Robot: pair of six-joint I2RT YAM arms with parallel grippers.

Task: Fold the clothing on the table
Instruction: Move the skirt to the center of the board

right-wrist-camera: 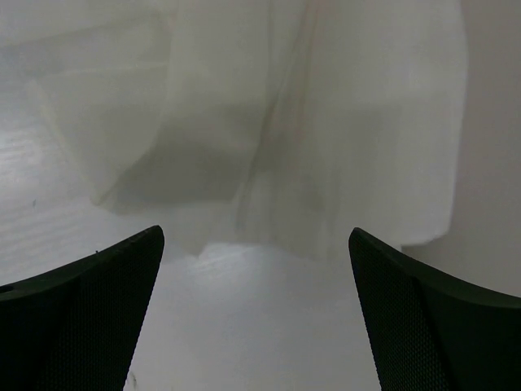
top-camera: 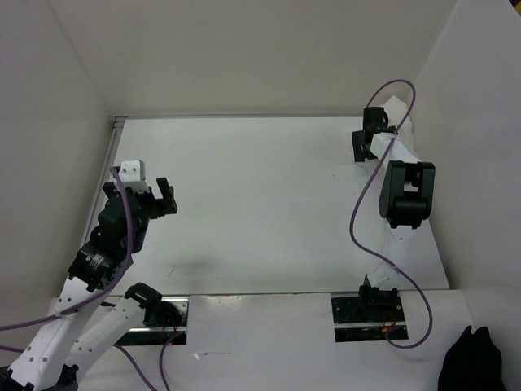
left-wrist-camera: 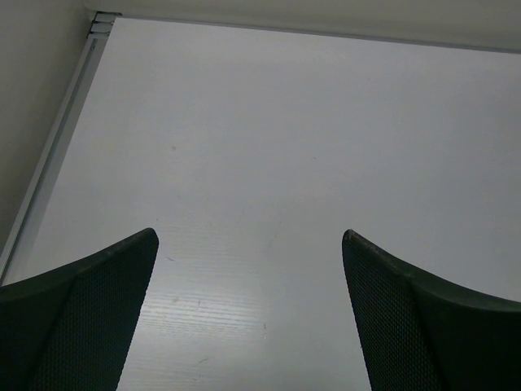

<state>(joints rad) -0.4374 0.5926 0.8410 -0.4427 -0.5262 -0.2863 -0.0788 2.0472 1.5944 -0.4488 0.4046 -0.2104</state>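
Clothing (right-wrist-camera: 326,138) crumpled by right wall, just ahead of right gripper (right-wrist-camera: 256,238) — fingers wide apart, empty; left gripper (left-wrist-camera: 251,236) likewise, over table (left-wrist-camera: 269,122).

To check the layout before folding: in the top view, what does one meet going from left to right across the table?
Metal edge strip → left gripper → bare middle of the table → right gripper → clothing, by the right wall.
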